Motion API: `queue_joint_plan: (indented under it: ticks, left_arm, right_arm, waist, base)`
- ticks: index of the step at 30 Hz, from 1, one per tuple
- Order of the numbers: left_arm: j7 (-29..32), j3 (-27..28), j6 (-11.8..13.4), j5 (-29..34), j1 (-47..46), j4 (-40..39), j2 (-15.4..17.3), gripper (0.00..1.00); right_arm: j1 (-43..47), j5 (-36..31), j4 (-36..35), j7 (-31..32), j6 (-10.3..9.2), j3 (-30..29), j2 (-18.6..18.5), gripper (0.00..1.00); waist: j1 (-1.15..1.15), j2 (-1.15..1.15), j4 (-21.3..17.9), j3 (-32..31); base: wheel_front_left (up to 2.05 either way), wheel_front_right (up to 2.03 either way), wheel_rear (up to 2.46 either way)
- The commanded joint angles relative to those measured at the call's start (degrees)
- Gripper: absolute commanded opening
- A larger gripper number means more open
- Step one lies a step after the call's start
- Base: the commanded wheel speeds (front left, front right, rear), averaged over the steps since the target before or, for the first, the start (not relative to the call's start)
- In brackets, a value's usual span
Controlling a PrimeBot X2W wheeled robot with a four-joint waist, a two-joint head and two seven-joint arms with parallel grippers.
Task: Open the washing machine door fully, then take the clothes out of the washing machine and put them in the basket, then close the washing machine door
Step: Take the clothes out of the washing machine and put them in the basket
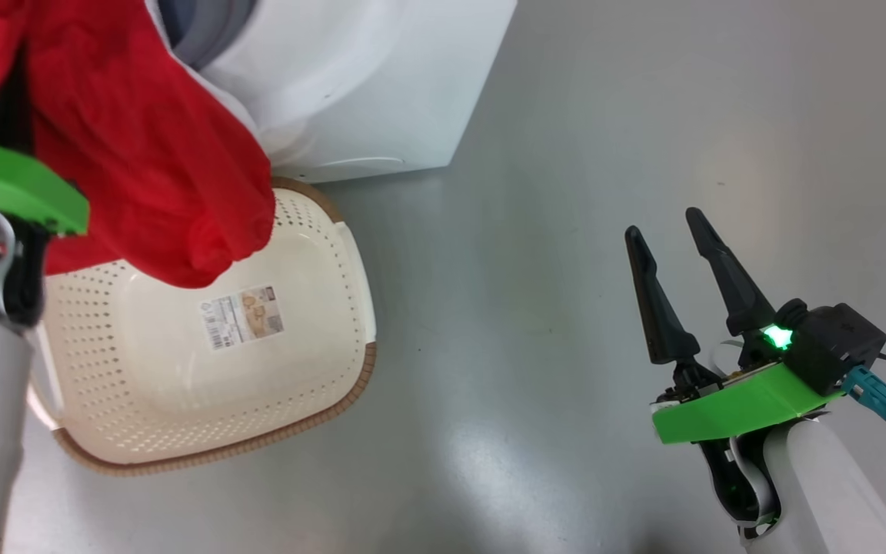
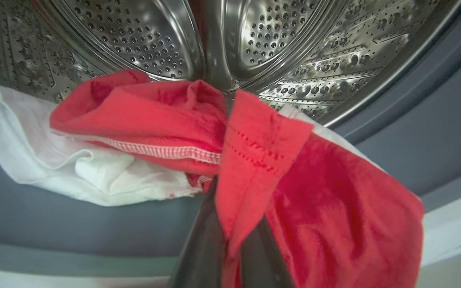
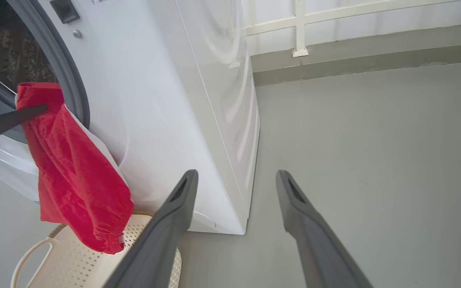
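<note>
Left hand (image 3: 40,109) pinches red clothes (image 3: 74,180) at the drum (image 2: 154,40) mouth, over the basket (image 1: 335,254); right hand (image 1: 662,221) spread, empty.

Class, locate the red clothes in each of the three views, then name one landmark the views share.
Head view: clothes hang at upper left, over the far left of the basket.
Left wrist view: clothes at centre and lower right, before the drum.
Right wrist view: clothes at left, hanging from the drum opening toward the basket.
Shared landmark: the washing machine, white body or steel drum.
</note>
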Motion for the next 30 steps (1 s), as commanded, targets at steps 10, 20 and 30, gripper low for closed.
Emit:
queue_joint_plan:
  ticks: [10, 20, 30]
  left_arm:
    - [-0.3, 6.3, 0.0, 3.9, 12.2, -13.6, -1.5, 0.00]
    - [-0.3, 6.6, 0.0, 7.2, 24.4, -22.4, -4.0, 0.00]
    - [-0.3, 4.9, 0.0, 6.7, 30.7, -20.5, -6.1, 0.00]
  right_arm:
    - [1.1, 0.0, -0.6, -0.4, 0.19, -0.2, 0.1, 1.00]
    - [1.9, 0.1, -0.3, -0.4, 0.19, -0.4, 0.1, 1.00]
    - [2.3, 0.0, -0.5, -0.4, 0.19, 0.0, 0.1, 1.00]
  waist:
    - [0.00, 0.00, 2.6, -2.3]
    - [0.00, 0.00, 3.5, -3.3]
    - [0.00, 0.00, 3.4, -3.2]
  base:
    - [0.00, 0.00, 0.00]
    - [0.00, 0.00, 0.00]
    - [0.00, 0.00, 0.00]
